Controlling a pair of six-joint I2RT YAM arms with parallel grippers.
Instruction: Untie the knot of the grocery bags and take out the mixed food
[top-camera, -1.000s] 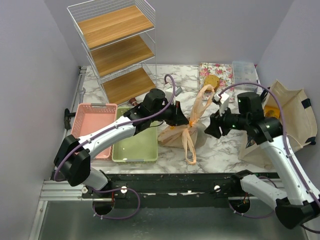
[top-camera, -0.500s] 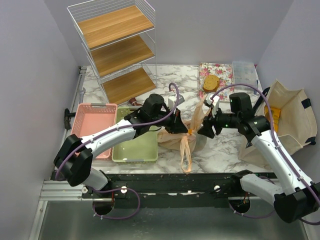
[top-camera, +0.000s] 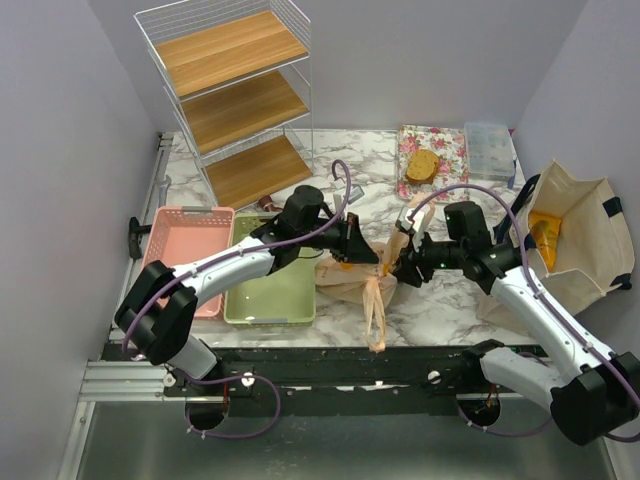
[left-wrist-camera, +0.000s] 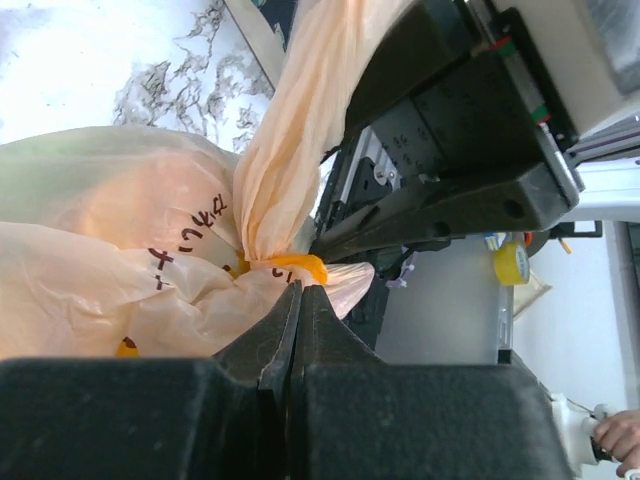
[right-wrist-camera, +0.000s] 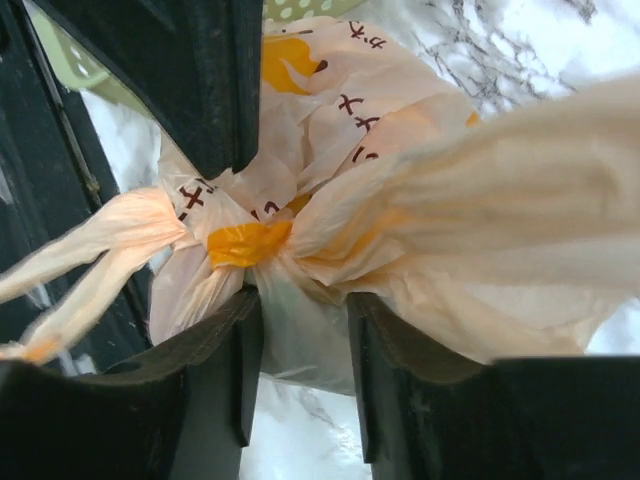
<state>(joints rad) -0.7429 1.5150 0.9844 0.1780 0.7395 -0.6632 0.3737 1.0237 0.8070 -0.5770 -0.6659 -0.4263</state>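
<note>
One grocery bag, tan with orange print, lies on the marble table, tied by an orange-tinged knot. One handle strip hangs toward the front edge and another rises by the right arm. My left gripper is shut, its tips holding nothing beside the knot, as the left wrist view shows. My right gripper is open. Its jaws straddle a fold of the bag under the knot, seen in the right wrist view. The food is hidden inside the bag.
A green basket and a pink basket sit to the left. A wire shelf stands at the back left. A floral tray with a brown bread slice and a clear box are behind. A canvas tote lies on the right.
My right gripper has moved left, onto the bag at the knot. The raised handle still rises from the knot. My left gripper stays at the knot, shifted slightly.
</note>
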